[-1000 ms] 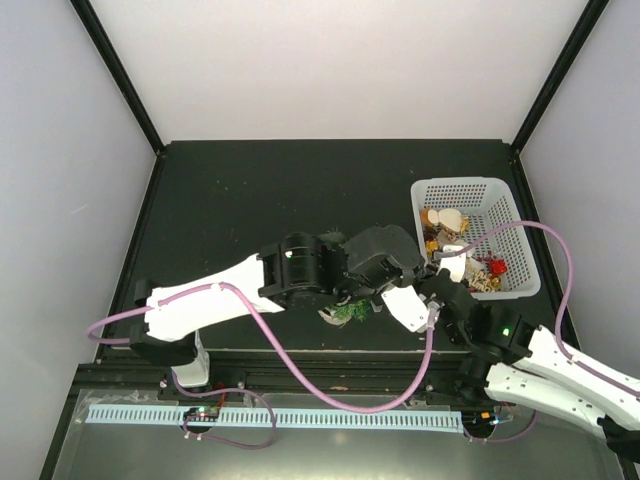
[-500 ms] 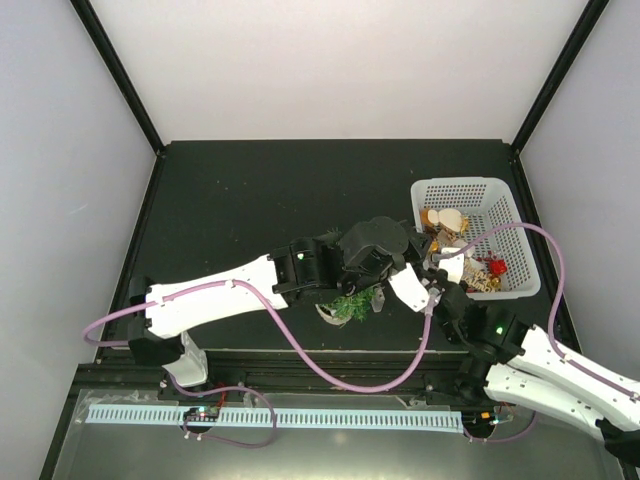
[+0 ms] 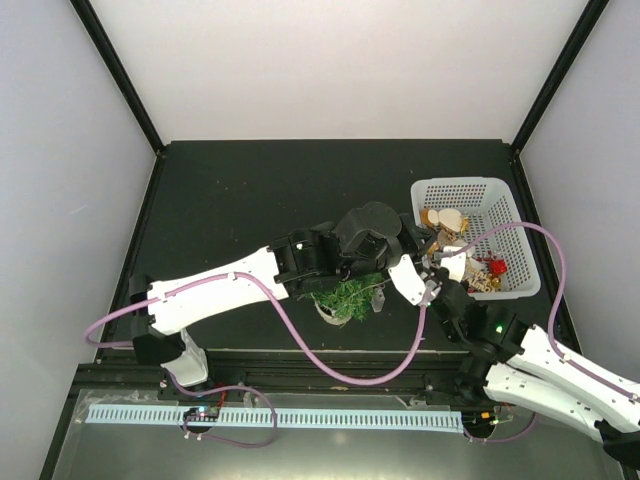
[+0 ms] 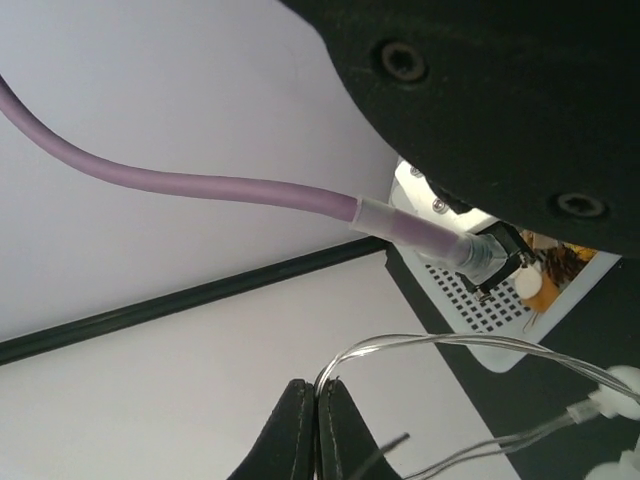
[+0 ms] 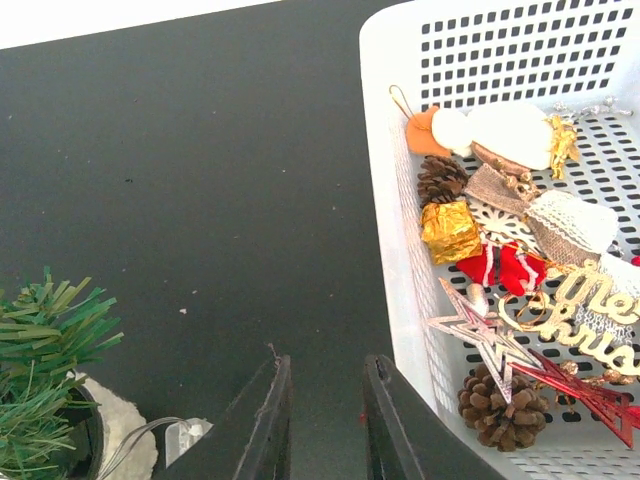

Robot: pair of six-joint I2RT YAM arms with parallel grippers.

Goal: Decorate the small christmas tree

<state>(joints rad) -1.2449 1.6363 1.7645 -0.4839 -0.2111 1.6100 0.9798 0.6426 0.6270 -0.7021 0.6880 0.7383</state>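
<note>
Near the front edge of the table [image 3: 220, 200], at 6 o'clock, stands the small christmas tree [image 3: 348, 297]. The left gripper [image 4: 318, 400] pinches a thin clear wire [image 4: 440, 337]. The right gripper [image 5: 325, 420] has its fingers a little apart, holding nothing. At 2 o'clock from the tree sits the white basket [image 3: 500, 188].

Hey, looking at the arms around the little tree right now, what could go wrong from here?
1. The left end effector pinches the clear wire only at its very tips, so the wire may slip out.
2. That wire seems to run down toward the small christmas tree; a tug might tip it.
3. The right end effector hangs close by, beside the white basket, so the two might bump.
</note>
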